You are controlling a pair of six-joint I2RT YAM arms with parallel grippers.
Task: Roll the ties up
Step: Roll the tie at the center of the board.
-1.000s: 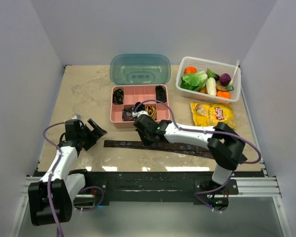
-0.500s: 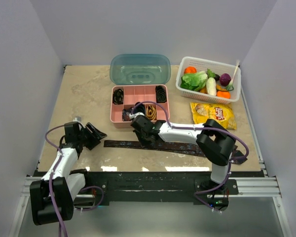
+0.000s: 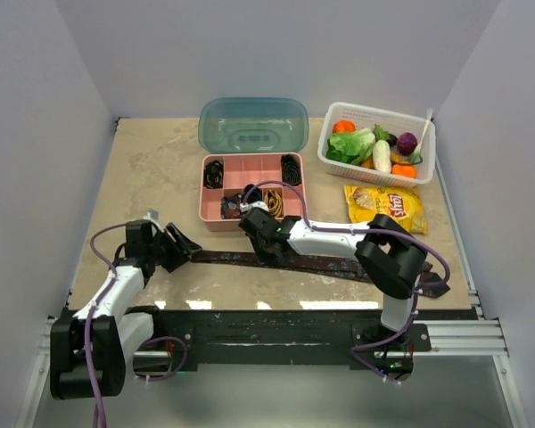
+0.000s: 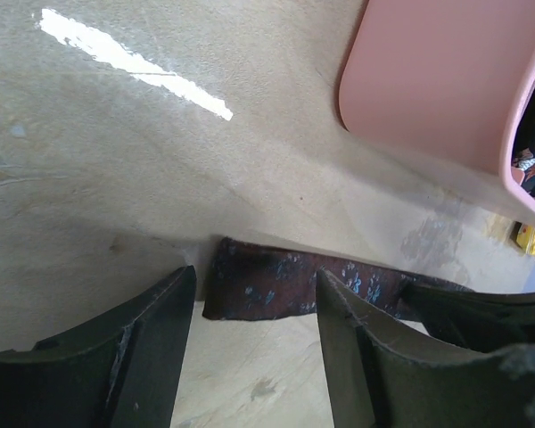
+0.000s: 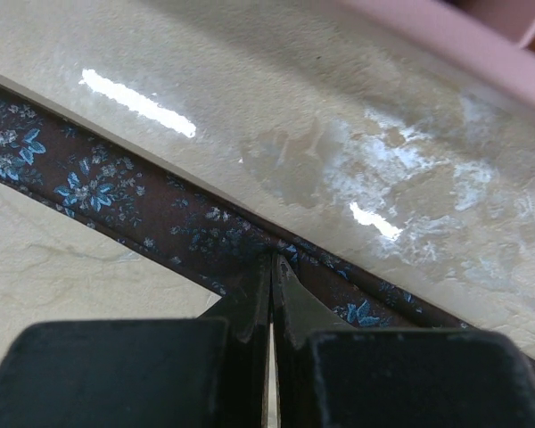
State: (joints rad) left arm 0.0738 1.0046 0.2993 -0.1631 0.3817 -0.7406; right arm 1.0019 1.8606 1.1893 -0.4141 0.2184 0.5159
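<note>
Over the last second the left claw [image 3: 180,247] had slid in from open bench [image 3: 152,169] toward the narrow end of the tie [image 3: 223,258] and drawn its fingers partway in. In the left wrist view they stood apart, astride that squared-off end and not yet gripping it. The right claw [image 3: 267,254] had barely shifted. Its fingers were together, tips down on the tie partway along, apparently pinning it flat. Whether any cloth was nipped between them I could not tell. That looked like the set-up for the first fold of a roll: one end held still, the other about to be taken. The tie lay stretched along the front of the bench, its wide end far right near the front edge. The pink box [image 3: 216,223] of coiled ties sat just behind it, leaving little room rearward. Bare surface lay left of the box, and a strip lay between tie and bench edge.
</note>
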